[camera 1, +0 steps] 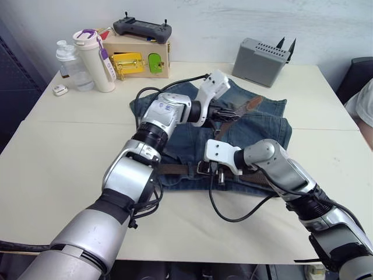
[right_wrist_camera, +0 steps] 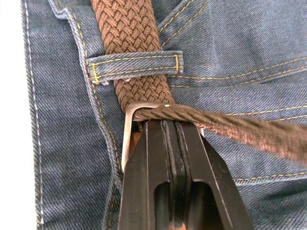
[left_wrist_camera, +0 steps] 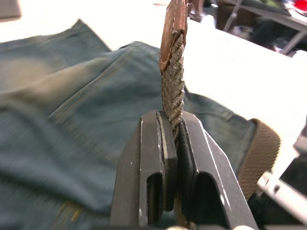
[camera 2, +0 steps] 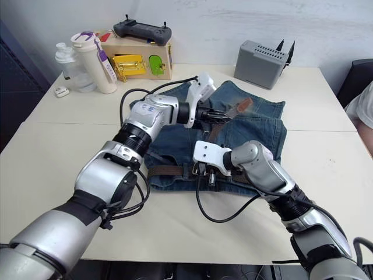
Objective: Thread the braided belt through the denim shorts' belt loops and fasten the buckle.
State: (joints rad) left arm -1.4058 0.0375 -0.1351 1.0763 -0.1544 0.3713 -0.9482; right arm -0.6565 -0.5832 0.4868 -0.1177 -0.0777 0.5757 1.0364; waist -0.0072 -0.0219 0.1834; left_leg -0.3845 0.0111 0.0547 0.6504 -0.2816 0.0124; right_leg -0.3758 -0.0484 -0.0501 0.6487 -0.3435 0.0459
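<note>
The denim shorts (camera 1: pixel 262 125) lie flat in the middle of the table, waistband toward me. The braided belt (camera 1: pixel 175 169) runs along the waistband and under a belt loop (right_wrist_camera: pixel 136 64). Its free end passes through the silver buckle (right_wrist_camera: pixel 126 139) and rises up and away over the shorts. My left gripper (camera 1: pixel 226 113) is shut on that raised strap just below the tan tip (left_wrist_camera: pixel 172 24). My right gripper (camera 1: pixel 214 170) is down on the waistband, with its fingers (right_wrist_camera: pixel 158 158) shut at the buckle's frame.
A grey box (camera 1: pixel 262 59) stands at the back right. At the back left, a wooden box (camera 1: pixel 140 58) carries a black controller (camera 1: pixel 143 26), beside a tumbler (camera 1: pixel 95 61) and a bottle (camera 1: pixel 70 64). A black cable (camera 1: pixel 233 217) loops over the table's front. A person's sleeve (camera 1: pixel 364 99) shows at the right edge.
</note>
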